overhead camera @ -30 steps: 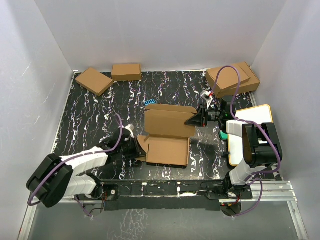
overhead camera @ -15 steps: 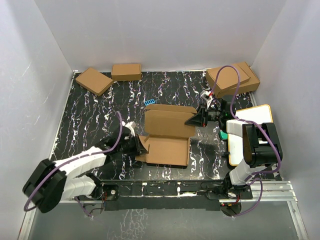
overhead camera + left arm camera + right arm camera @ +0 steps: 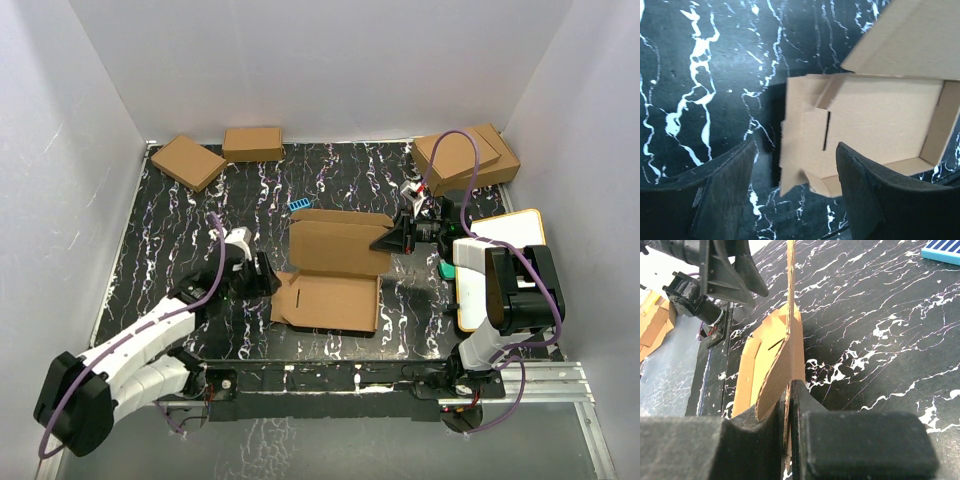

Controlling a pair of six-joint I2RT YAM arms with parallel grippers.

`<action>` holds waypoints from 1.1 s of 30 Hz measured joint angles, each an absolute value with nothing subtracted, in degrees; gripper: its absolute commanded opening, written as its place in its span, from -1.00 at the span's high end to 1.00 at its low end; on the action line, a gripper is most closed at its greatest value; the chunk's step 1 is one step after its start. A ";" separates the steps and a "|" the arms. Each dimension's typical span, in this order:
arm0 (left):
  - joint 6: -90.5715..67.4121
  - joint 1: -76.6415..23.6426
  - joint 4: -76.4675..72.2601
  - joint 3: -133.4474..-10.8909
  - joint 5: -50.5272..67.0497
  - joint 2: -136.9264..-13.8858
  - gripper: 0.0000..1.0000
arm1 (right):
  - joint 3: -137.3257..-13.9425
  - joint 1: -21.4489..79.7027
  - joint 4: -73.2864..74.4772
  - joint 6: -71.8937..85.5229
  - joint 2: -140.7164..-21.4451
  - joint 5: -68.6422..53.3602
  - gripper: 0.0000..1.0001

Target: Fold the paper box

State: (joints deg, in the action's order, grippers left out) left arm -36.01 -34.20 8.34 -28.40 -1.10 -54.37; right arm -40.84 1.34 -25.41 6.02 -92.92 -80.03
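Observation:
The paper box [image 3: 335, 275] lies half-formed mid-table, a brown cardboard tray with its lid panel standing up at the back. My right gripper [image 3: 388, 240] is shut on that lid's right edge, and the right wrist view shows the cardboard [image 3: 772, 355] pinched between the pads of the gripper [image 3: 790, 390]. My left gripper [image 3: 268, 278] hovers open just left of the box's left flap, touching nothing. In the left wrist view the slotted flap and tray [image 3: 880, 115] lie ahead of the spread fingers [image 3: 725, 195], with the gripper [image 3: 796, 146] empty.
Two small brown boxes [image 3: 188, 161] [image 3: 252, 143] sit at the back left, and larger stacked boxes [image 3: 465, 158] at the back right. A small blue item [image 3: 300, 204] lies behind the box. A white board [image 3: 500, 260] lies on the right, by the right arm.
My left gripper has opened, let go of the box's left flap and drawn back up and to the left. The flap has dropped outward. The right gripper and lid have not moved.

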 measured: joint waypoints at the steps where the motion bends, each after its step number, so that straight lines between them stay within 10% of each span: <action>1: -35.59 -33.06 8.14 -28.32 -0.54 -55.09 -0.28 | -40.84 1.34 -25.39 6.02 -92.92 -80.09 0.85; 11: -36.03 -25.28 -2.72 -21.28 14.13 -60.12 0.03 | -40.84 1.34 -24.99 5.89 -92.92 -80.62 0.84; 22: -38.37 -25.23 -8.93 -19.81 19.40 -62.43 0.89 | -40.84 1.34 -24.95 5.87 -92.92 -80.86 0.85; 33: -40.45 -25.21 -10.31 -20.03 22.31 -62.22 1.00 | -42.09 1.34 -24.36 5.87 -91.55 -81.23 0.85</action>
State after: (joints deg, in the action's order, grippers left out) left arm -40.45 -25.21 -10.31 -20.03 22.31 -62.22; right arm -42.09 1.34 -24.36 5.87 -91.55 -81.23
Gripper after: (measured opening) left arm 0.010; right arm 0.096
